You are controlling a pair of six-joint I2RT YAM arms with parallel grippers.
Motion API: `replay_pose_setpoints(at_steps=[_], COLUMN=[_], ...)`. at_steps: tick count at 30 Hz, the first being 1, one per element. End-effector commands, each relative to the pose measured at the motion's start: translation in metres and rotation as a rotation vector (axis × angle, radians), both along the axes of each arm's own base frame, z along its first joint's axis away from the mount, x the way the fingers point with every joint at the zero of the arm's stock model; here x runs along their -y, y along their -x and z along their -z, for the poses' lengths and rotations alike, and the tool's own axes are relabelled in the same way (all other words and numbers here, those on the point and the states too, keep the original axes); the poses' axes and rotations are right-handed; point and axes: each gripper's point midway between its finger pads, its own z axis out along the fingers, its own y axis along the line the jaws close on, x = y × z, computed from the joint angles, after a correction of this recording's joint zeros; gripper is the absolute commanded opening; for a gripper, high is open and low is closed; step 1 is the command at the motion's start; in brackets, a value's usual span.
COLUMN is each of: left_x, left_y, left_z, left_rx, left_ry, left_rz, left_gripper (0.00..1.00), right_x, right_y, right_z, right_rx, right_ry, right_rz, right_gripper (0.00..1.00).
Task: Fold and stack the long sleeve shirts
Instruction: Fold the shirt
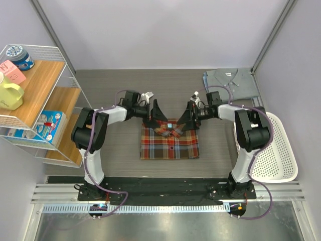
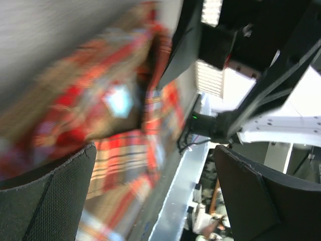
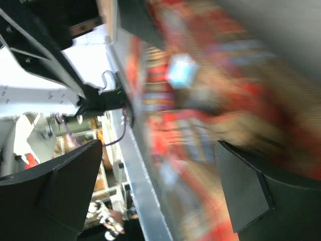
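From above: grey wood-grain bench (image 1: 115,85) between pale walls. Wire rack (image 1: 35,100) with cups and boxes off the bench's left edge; white mesh basket (image 1: 273,150) at its right edge.

Plaid shirt (image 1: 169,145): lies folded into a rough square at mid-bench, toward the near edge, collar at the far side with a pale blue label (image 1: 170,125) showing.

Grey-blue shirt (image 1: 230,80): lies flat in the far right corner, well apart from the plaid one.

Left gripper (image 1: 157,114): hangs over the collar's left side, spread wide, holds nothing. Right gripper (image 1: 188,119): hangs over the collar's right side, likewise spread wide and empty. Cannot tell from here whether any fingertip touches the cloth.

From the left wrist: blurred. Left gripper (image 2: 155,191) wide apart, dark fingers (image 2: 50,201) low in view at either side, nothing between them. Plaid shirt (image 2: 100,100) beyond, red and yellow checks smeared, label (image 2: 119,100) as a pale patch. Right gripper (image 2: 241,40) across the top.

From the right wrist: blurred as well. Right gripper (image 3: 155,191) wide apart, fingers (image 3: 251,191) low at both sides, nothing clamped. Plaid shirt (image 3: 225,100) fills the right half, label (image 3: 181,70) near the top. Left gripper (image 3: 50,25) at the upper left.
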Motion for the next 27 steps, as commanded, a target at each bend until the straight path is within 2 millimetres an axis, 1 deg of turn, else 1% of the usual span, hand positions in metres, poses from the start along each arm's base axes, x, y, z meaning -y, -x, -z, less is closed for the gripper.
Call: replay_pose_setpoints(at_steps=[1, 2, 4, 5, 6, 7, 8, 9, 10, 11, 12, 13, 14, 15, 16, 17, 18, 19, 20, 21, 22, 23, 24, 25, 26, 27], left_x=[-0.023, -0.027, -0.037, -0.039, -0.040, -0.040, -0.040, -0.042, -0.044, -0.046, -0.048, -0.052, -0.052, -0.052, -0.054, -0.049, -0.046, -0.046, -0.039, -0.037, -0.036, -0.036, -0.037, -0.039, -0.045, -0.049], left_y=[-0.026, -0.032, -0.043, -0.046, -0.056, -0.057, -0.061, -0.063, -0.053, -0.046, -0.036, -0.015, 0.001, 0.016, 0.035, 0.052, 0.062, 0.073, 0.082, 0.084, 0.086, 0.081, 0.080, 0.077, 0.072, 0.070], left_z=[0.041, 0.048, 0.056, 0.055, 0.044, 0.038, 0.021, 0.007, -0.004, -0.030, -0.043, -0.043, -0.065, -0.067, -0.056, -0.062, -0.057, -0.043, -0.037, -0.027, -0.018, -0.007, 0.010, 0.020, 0.033, 0.049], left_rx=[-0.022, -0.002, -0.004, 0.017, 0.054, 0.062, 0.096, 0.145, 0.127, 0.176, 0.221, 0.171, 0.215, 0.195, 0.145, 0.159, 0.150, 0.128, 0.118, 0.094, 0.059, 0.057, 0.013, 0.003, 0.009, -0.023], left_ry=[-0.032, -0.035, -0.068, -0.073, -0.062, -0.053, -0.040, -0.030, -0.023, -0.012, -0.007, -0.002, 0.012, 0.016, 0.007, 0.008, 0.001, -0.013, -0.017, -0.030, -0.043, -0.057, -0.082, -0.101, -0.130, -0.155], left_rz=[-0.022, -0.019, -0.025, -0.017, -0.010, -0.001, 0.004, 0.020, 0.037, 0.046, 0.074, 0.090, 0.101, 0.105, 0.108, 0.130, 0.143, 0.149, 0.170, 0.167, 0.156, 0.138, 0.131, 0.125, 0.115, 0.107], left_gripper=[1.00, 1.00, 1.00, 1.00, 1.00, 1.00, 1.00, 1.00, 1.00, 1.00, 1.00, 1.00, 1.00, 1.00, 1.00, 1.00, 1.00, 1.00, 1.00, 1.00, 1.00, 1.00, 1.00, 1.00, 1.00, 1.00], right_x=[0.027, 0.034, 0.040, 0.041, 0.042, 0.042, 0.043, 0.044, 0.044, 0.046, 0.048, 0.047, 0.044, 0.041, 0.037, 0.033, 0.021, 0.015, 0.011, 0.003, 0.001, 0.004, 0.006, 0.011, 0.016, 0.023], right_y=[-0.016, -0.023, -0.036, -0.041, -0.051, -0.056, -0.060, -0.067, -0.066, -0.065, -0.057, -0.053, -0.045, -0.030, -0.020, -0.001, 0.014, 0.025, 0.043, 0.051, 0.058, 0.067, 0.069, 0.067, 0.067, 0.070], right_z=[0.056, 0.066, 0.080, 0.083, 0.079, 0.074, 0.068, 0.055, 0.035, 0.023, 0.007, -0.019, -0.034, -0.039, -0.046, -0.053, -0.053, -0.051, -0.039, -0.031, -0.022, 0.001, 0.012, 0.025, 0.040, 0.060], right_rx=[-0.052, -0.057, -0.043, -0.039, -0.017, -0.007, 0.007, 0.035, 0.063, 0.082, 0.071, 0.143, 0.152, 0.127, 0.110, 0.113, 0.109, 0.082, 0.035, 0.032, 0.011, -0.040, -0.052, -0.060, -0.048, -0.094], right_ry=[0.050, 0.066, 0.084, 0.097, 0.094, 0.091, 0.088, 0.079, 0.076, 0.073, 0.076, 0.068, 0.053, 0.040, 0.033, 0.030, 0.029, 0.025, 0.033, 0.035, 0.041, 0.064, 0.081, 0.107, 0.130, 0.159], right_rz=[0.017, 0.037, 0.044, 0.051, 0.057, 0.060, 0.064, 0.066, 0.060, 0.054, 0.043, 0.030, 0.025, 0.018, 0.016, 0.005, -0.032, -0.044, -0.065, -0.090, -0.100, -0.108, -0.113, -0.107, -0.123, -0.128], right_gripper=[1.00, 1.00, 1.00, 1.00, 1.00, 1.00, 1.00, 1.00, 1.00, 1.00, 1.00, 1.00, 1.00, 1.00, 1.00, 1.00, 1.00, 1.00, 1.00, 1.00, 1.00, 1.00, 1.00, 1.00, 1.00, 1.00])
